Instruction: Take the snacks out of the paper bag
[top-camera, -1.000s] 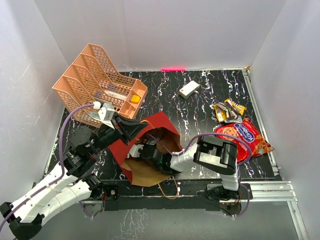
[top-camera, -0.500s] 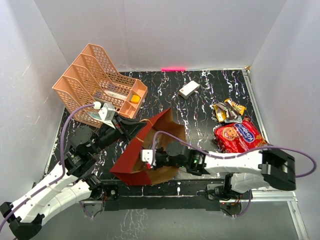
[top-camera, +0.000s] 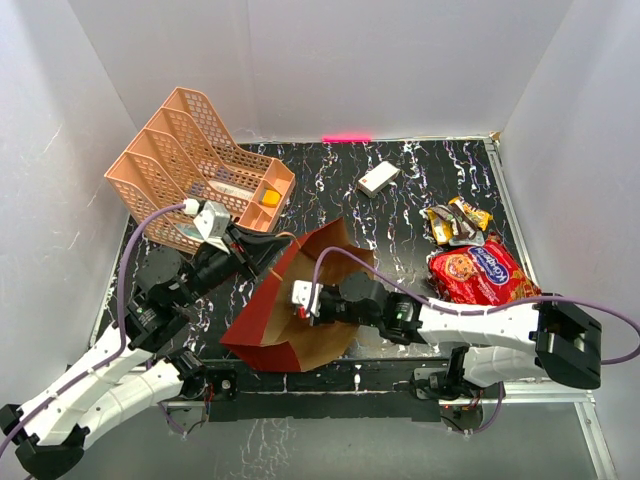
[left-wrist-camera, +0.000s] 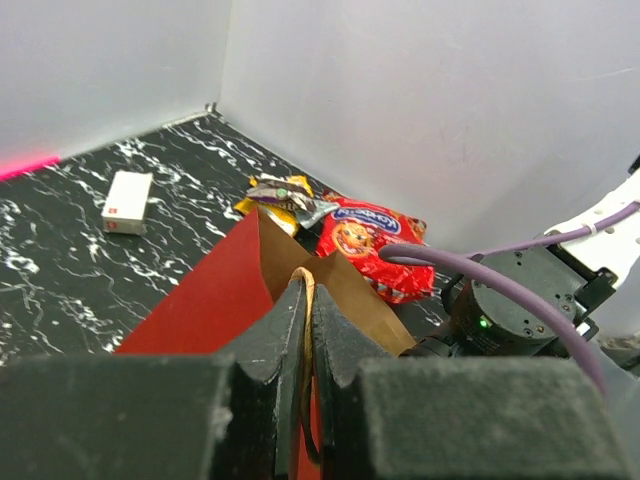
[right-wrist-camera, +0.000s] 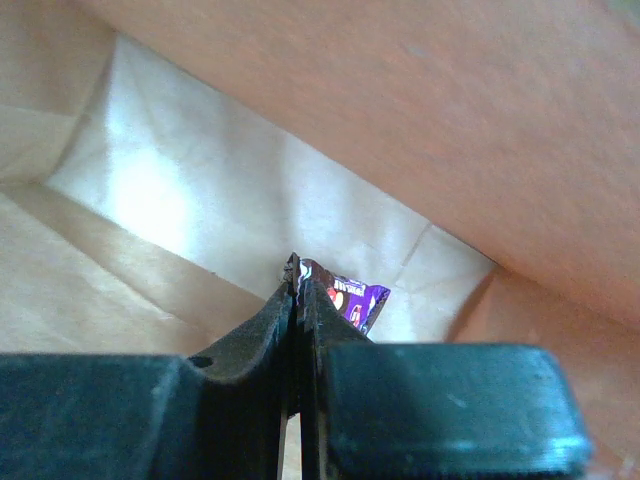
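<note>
Our right gripper (right-wrist-camera: 297, 272) has shifted inside the bag (top-camera: 262, 328); closed, it pinches a purple wrapper (right-wrist-camera: 356, 297). Our left gripper (left-wrist-camera: 305, 292) clamps the handle (left-wrist-camera: 306, 272).

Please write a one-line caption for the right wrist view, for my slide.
Right pincer shut on a small purple crinkly snack wrapper, deep inside the brown kraft-lined paper bag.

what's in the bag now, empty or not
Not empty: the right wrist view shows a purple wrapper inside the paper bag, pinched by the right fingers.
</note>
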